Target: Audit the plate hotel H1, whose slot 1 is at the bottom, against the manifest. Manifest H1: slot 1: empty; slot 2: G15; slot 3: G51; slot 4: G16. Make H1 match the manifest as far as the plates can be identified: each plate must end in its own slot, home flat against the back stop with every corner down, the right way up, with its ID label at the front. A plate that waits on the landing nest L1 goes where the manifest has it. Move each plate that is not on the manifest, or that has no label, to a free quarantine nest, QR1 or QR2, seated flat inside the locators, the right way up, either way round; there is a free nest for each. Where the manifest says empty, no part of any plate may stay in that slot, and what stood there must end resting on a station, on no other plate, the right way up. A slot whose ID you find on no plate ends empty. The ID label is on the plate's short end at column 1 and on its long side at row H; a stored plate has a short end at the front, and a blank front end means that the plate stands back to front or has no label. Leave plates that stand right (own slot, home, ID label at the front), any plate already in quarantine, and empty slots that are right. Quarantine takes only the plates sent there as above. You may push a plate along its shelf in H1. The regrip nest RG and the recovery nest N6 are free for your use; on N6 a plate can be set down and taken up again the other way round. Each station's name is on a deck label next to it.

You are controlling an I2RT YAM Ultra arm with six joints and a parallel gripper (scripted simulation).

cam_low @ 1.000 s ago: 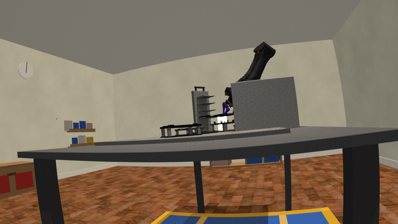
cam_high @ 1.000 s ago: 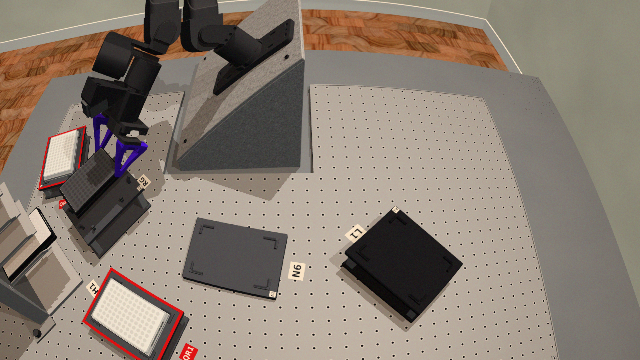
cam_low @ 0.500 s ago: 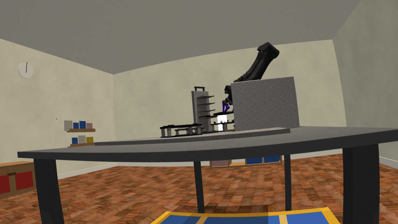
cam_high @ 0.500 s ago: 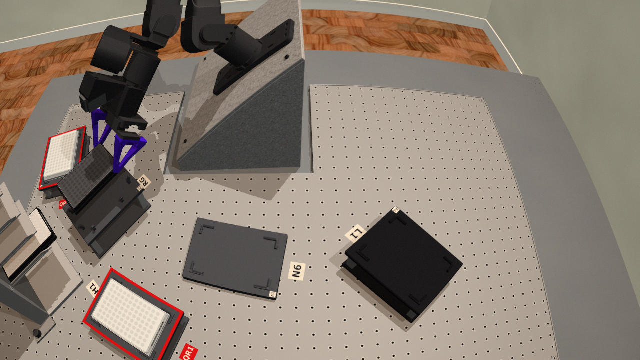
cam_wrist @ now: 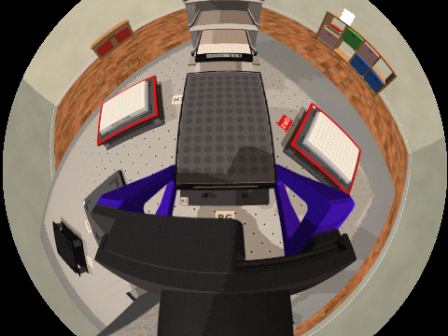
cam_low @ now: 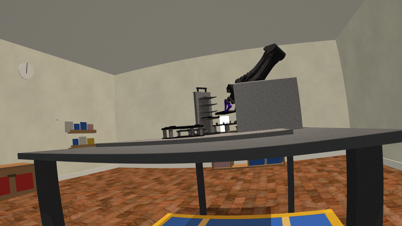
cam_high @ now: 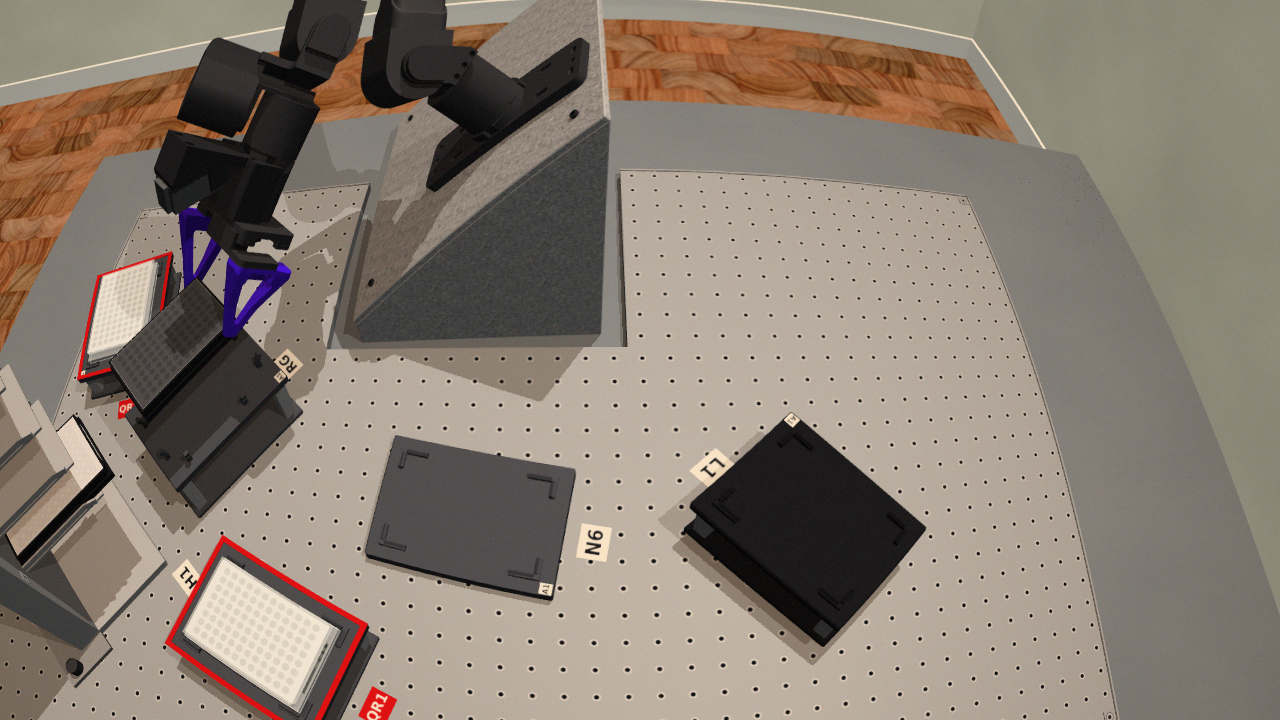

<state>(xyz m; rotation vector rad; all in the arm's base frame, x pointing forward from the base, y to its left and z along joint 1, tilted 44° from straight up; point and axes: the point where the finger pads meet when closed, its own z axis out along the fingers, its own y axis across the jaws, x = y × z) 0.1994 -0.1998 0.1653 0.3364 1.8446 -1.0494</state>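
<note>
My gripper (cam_high: 212,307) (cam_wrist: 226,175) is shut on a dark plate (cam_high: 161,358) (cam_wrist: 224,126) by its long sides, near one end. The plate is held roughly level above the regrip nest RG (cam_high: 232,420) (cam_wrist: 261,198), wells up; I can read no label on its near end. Rack H1 (cam_low: 196,106) stands beyond it. A light-topped plate (cam_high: 85,456) (cam_wrist: 224,46) sits in a low slot with a label at its front, too small to read surely. White plates lie in QR1 (cam_high: 198,593) and QR2 (cam_wrist: 305,124). Nests N6 (cam_high: 469,519) and L1 (cam_high: 805,528) are empty.
The grey mounting block (cam_high: 501,241) (cam_low: 267,104) stands right of my gripper and hides part of it in the exterior view. H1's upper shelves (cam_low: 209,97) project toward my side. The held plate's far end points at the rack.
</note>
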